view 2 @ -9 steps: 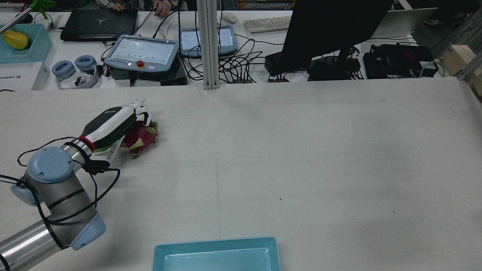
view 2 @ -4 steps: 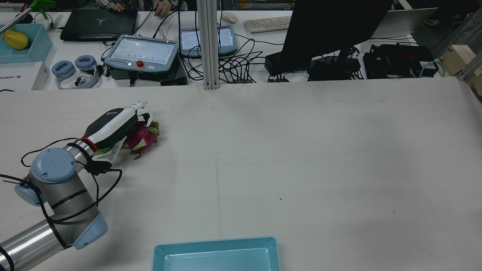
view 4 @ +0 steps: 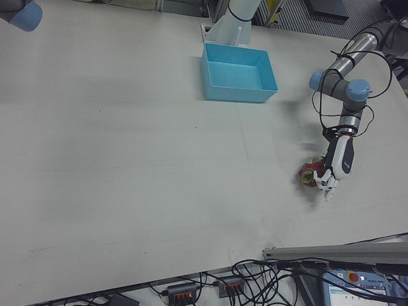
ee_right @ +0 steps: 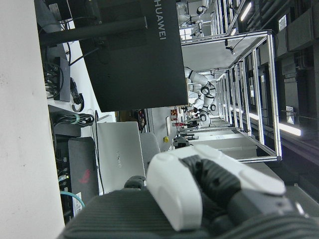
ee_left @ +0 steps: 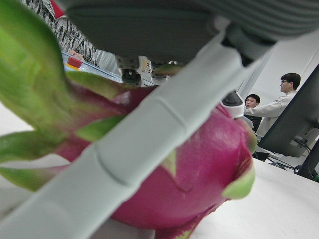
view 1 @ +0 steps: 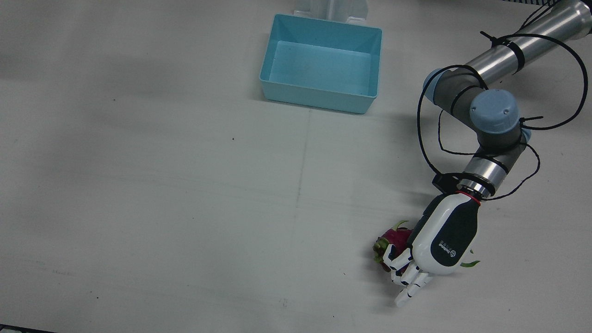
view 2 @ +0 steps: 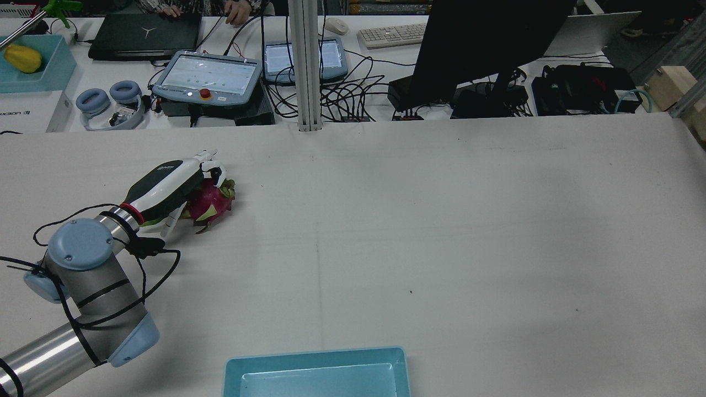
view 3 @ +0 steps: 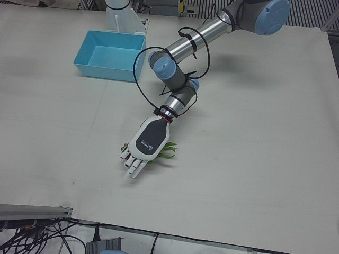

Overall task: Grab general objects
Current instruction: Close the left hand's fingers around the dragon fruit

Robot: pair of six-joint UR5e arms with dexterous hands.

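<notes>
A pink dragon fruit (view 1: pixel 394 237) with green scales lies on the white table, near the operators' edge on the robot's left side. My left hand (view 1: pixel 441 240) lies over it, with fingers (view 1: pixel 398 264) curled round its end and the thumb across its side. The rear view shows the hand (view 2: pixel 165 184) covering the fruit (view 2: pixel 216 201). The left hand view shows the fruit (ee_left: pixel 209 174) close up, with a white finger (ee_left: pixel 149 144) pressed across it. The fruit rests on the table. My right hand (ee_right: pixel 199 194) shows only in its own view, raised off the table.
A light-blue bin (view 1: pixel 319 96) stands near the arms' pedestals at mid-table; it also shows in the rear view (view 2: pixel 314 361). Beyond the table's far edge are control tablets (view 2: pixel 207 74), cables and a black monitor (view 2: pixel 480 44). The white tabletop (view 1: pixel 162 185) spreads wide around the fruit.
My left hand has hardly moved and its fingers are still curled over the dragon fruit.
</notes>
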